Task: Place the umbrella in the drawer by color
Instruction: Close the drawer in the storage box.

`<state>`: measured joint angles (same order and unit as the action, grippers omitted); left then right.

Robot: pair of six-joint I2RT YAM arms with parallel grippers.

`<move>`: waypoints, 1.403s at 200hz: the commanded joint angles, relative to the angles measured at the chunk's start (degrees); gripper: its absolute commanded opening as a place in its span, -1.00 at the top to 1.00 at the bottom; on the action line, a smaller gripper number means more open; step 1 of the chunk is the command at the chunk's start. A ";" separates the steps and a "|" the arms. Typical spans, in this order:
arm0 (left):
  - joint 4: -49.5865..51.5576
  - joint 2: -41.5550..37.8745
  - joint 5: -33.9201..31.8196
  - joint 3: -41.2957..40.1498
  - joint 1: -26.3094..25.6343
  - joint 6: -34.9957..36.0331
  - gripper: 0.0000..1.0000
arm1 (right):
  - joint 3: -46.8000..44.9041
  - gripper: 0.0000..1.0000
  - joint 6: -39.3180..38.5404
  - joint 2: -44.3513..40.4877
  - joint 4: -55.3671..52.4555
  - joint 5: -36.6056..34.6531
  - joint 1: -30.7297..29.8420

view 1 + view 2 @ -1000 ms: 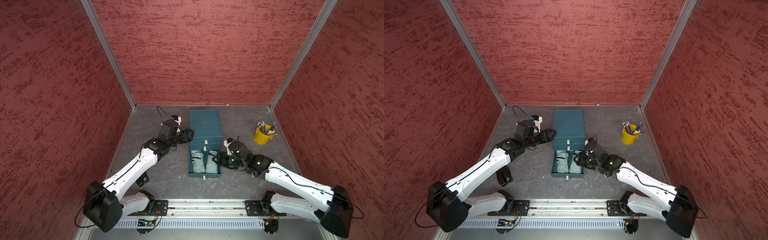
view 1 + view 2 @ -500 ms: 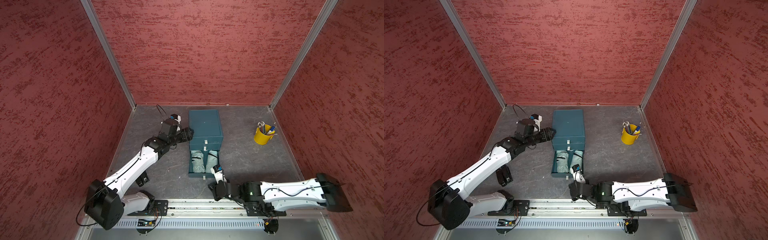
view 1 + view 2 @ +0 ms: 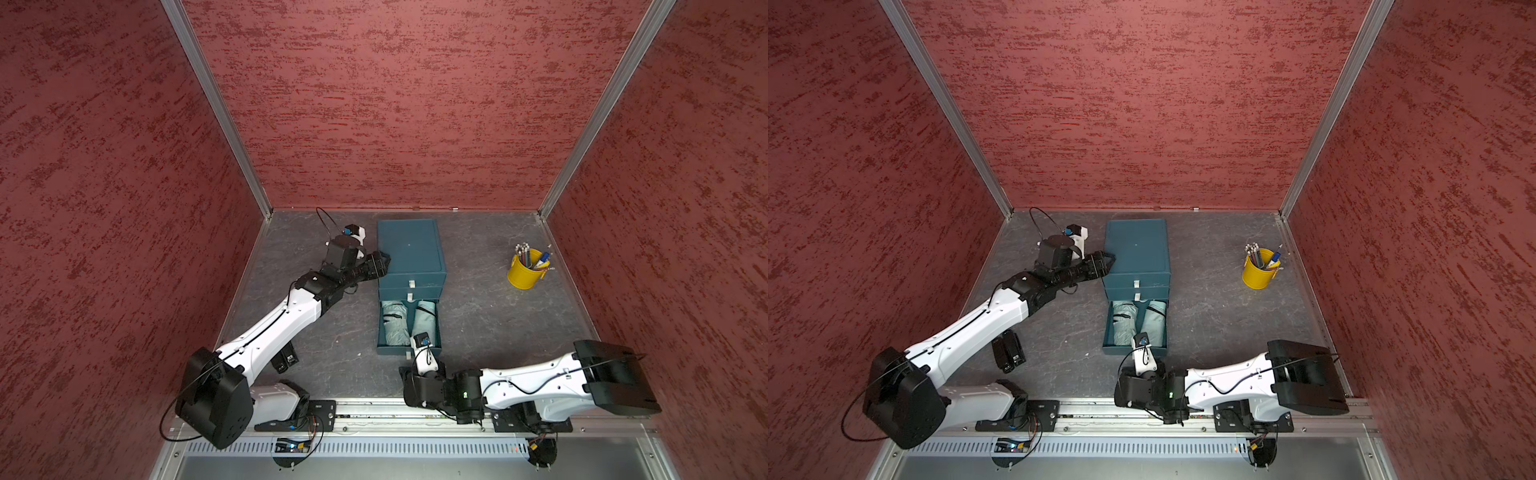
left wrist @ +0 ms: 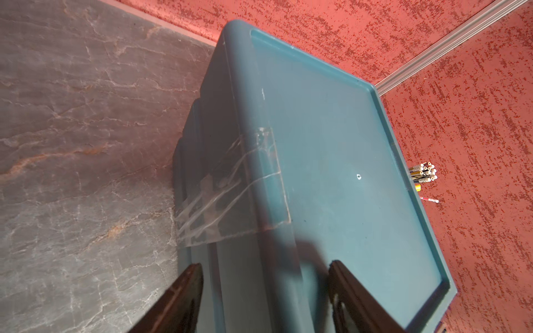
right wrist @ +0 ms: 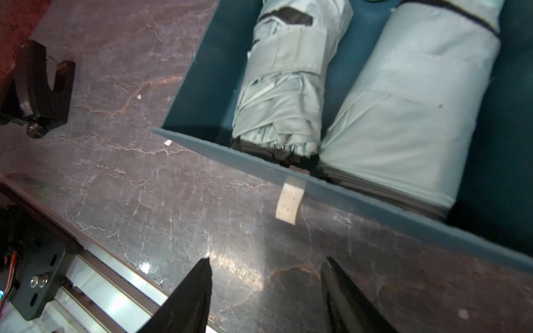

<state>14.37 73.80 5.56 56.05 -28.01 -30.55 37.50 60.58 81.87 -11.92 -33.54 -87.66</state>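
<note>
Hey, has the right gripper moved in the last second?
Yes. The right gripper has pulled back from beside the open drawer toward the front rail, and now sits open just before the drawer's front.

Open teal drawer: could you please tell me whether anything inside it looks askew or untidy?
Nothing serious: in the open teal drawer, one pale-mint folded umbrella is loosely wrapped, its folds rumpled, while the sleeved pale-mint umbrella beside it lies smooth.

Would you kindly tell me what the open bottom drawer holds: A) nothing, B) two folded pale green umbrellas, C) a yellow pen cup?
B: the right wrist view shows two folded pale green umbrellas lying side by side inside the open drawer.
</note>
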 commanded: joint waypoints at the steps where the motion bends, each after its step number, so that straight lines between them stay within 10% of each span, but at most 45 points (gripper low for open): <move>1: 4.59 1.38 -3.37 0.33 -0.52 2.60 -0.33 | -1.28 -0.24 -2.55 -0.34 4.85 -6.34 -0.38; 181: 7.95 2.89 -8.60 0.68 -3.96 4.85 -0.16 | -7.13 -0.13 -13.83 8.25 26.63 -23.19 1.35; 280: 9.39 1.13 -9.81 -1.08 -5.21 6.18 -0.14 | -14.01 -0.17 -37.05 18.45 68.51 -8.41 12.48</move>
<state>14.87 74.59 -2.42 57.60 -32.53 -26.92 24.08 30.68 96.71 41.36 -45.71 -77.73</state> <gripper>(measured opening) 0.571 0.583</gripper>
